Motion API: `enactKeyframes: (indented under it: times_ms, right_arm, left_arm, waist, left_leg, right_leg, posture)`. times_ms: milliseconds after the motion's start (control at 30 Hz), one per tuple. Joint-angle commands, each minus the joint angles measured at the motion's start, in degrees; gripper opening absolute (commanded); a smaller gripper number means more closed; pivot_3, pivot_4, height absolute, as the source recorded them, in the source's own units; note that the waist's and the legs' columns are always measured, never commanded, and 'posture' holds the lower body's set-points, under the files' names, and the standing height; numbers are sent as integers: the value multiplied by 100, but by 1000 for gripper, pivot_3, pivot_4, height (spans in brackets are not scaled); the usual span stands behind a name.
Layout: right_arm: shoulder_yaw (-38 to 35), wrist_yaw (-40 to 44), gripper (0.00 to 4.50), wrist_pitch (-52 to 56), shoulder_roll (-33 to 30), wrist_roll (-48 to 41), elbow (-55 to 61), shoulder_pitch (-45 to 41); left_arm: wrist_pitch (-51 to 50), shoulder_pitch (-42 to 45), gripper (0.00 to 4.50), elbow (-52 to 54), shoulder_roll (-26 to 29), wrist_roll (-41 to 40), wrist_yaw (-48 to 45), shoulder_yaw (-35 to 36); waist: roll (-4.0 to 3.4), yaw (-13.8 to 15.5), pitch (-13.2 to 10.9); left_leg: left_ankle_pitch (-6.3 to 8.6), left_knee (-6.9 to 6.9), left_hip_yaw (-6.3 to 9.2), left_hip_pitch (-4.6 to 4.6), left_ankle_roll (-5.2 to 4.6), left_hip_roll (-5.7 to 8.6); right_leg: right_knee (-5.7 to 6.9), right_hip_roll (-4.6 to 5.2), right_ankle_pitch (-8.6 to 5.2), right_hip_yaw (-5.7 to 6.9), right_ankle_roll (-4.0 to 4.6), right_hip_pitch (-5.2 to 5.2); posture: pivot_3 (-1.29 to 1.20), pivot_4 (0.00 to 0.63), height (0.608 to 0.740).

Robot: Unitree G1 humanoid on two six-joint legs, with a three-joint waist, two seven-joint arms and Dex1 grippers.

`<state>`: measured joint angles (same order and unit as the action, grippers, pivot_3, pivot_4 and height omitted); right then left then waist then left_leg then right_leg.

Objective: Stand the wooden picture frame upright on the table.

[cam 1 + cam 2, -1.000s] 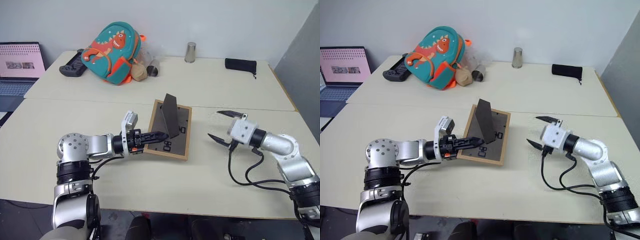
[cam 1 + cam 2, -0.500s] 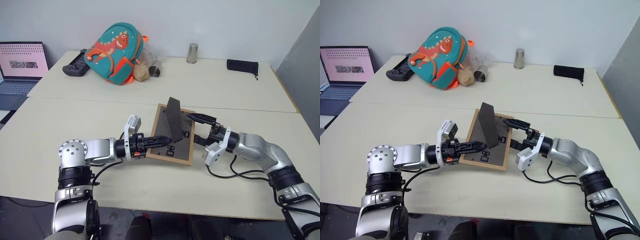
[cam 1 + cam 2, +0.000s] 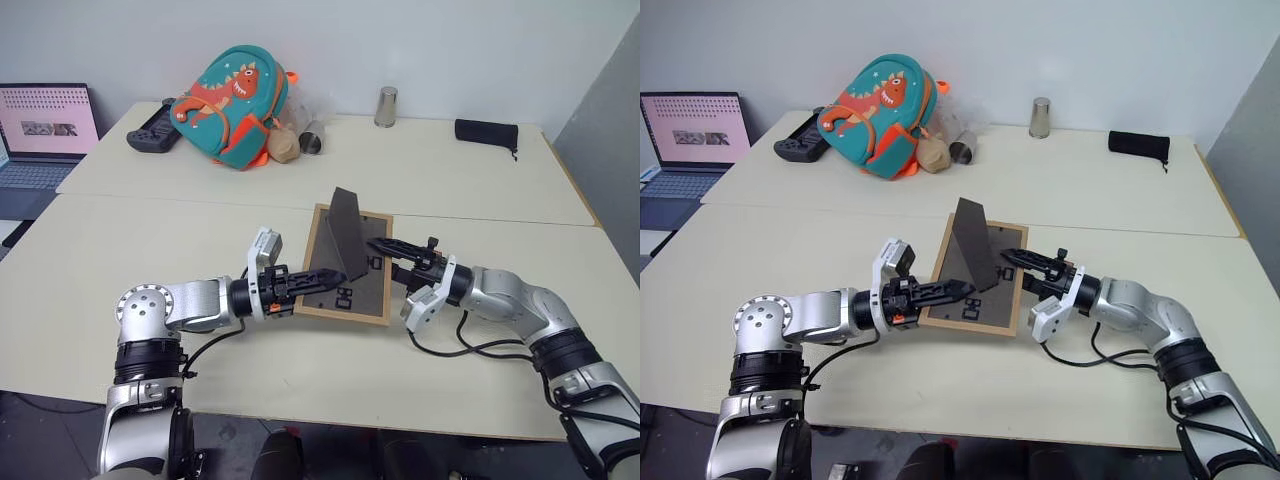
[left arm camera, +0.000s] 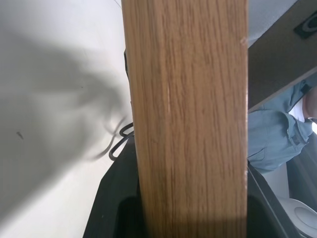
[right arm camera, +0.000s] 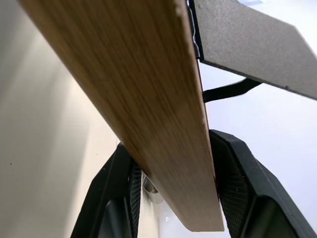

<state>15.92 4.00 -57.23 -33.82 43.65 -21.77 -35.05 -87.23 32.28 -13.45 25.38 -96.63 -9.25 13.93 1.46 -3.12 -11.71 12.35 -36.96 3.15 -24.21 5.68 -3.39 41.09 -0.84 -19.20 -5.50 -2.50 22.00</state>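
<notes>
The small light-wood picture frame (image 3: pixel 348 268) is held tilted just above the pale cream tabletop (image 3: pixel 150 240), dark back up, stand folded out. The left end effector (image 3: pixel 322 279) and right end effector (image 3: pixel 388 255) each clamp an opposite edge; both should rotate together, landing the stand foot gently

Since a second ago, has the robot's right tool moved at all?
Yes. The right tool has swung left, from over bare table onto the right edge of the wooden picture frame, where its fingers now straddle the frame's rim.
</notes>
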Motion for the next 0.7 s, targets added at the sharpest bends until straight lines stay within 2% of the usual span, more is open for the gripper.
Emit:
enactKeyframes:
  times_ms: [33, 133, 300, 433, 533, 700]
  right_arm:
    - [-74, -92, 1686, -139, -109, -260, 163, -118]
    - [-96, 5, 1341, -141, -205, -450, 115, -58]
    - [-44, 532, 1312, -12, -312, -1279, -76, 61]
    - [220, 2278, 1311, 1088, -204, -3408, 74, 304]
    - [126, 3252, 1310, 2469, 66, -4738, 512, 337]
    - [-265, 4092, 1310, 4783, 395, -6099, 928, -27]
  left_arm:
    - [84, 7, 1926, 347, 193, -3, -78, -95]
    - [246, 40, 2554, 294, 457, 185, -195, 51]
    - [672, 271, 3511, 64, 994, 619, -462, 407]
    - [1094, -54, 4421, 1148, 1561, 1586, -1065, 217]
    - [1669, -388, 4500, 1970, 1775, 2427, -1327, -54]
    - [2546, -914, 4500, 3137, 1919, 3554, -1608, -397]
  waist:
    - [0, -1, 0]
    - [0, -5, 0]
    - [0, -9, 0]
    - [0, -13, 0]
    - [0, -12, -1]
    - [-3, -4, -2]
  left_leg:
    - [0, 0, -1, 1, 0, 0]
    - [0, 0, -1, 4, 0, 1]
    - [1, 2, 0, 20, -1, 0]
    - [2, 5, -1, 31, -2, 0]
    - [2, 7, -1, 38, -2, -4]
    - [2, 6, 4, 40, -3, -7]
  right_leg:
    - [0, 0, 0, -1, 0, -1]
    - [0, 0, 0, -1, 0, -3]
    - [-1, -2, 0, -1, 0, -20]
    - [-11, 0, 0, -1, 0, -36]
    - [-21, 1, 0, 0, 0, -50]
    - [-16, -3, 0, 3, 0, -50]
  posture:
    - [0, 150, 740]
    - [0, 150, 740]
    - [0, 150, 740]
    - [0, 150, 740]
    - [0, 150, 740]
    - [0, 150, 740]
